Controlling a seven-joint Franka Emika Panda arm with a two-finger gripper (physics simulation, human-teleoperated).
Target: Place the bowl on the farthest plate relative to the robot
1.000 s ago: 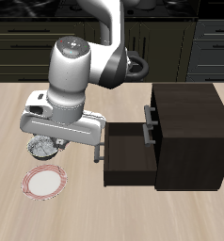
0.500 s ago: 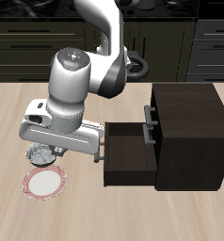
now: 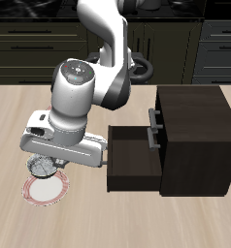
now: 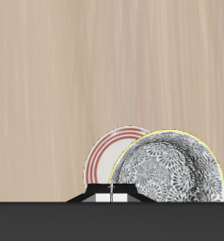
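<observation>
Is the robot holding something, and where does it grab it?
The pincer holds the bowl by its rim, above the plate.

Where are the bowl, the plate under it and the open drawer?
bowl [image 4: 170,169]: wrist view, patterned inside.
plate [image 4: 100,160]: wrist view, red rim.
open drawer [image 3: 127,145]: exterior view, inside of its near wall.

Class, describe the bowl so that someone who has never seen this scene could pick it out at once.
Start at the dark cabinet with its open drawer, then look beside the drawer toward the table's front edge. A red-rimmed plate lies there, and the bowl hangs just over it in the hand. Its dense dark speckled pattern sets it apart from the plate's plain white centre.
</observation>
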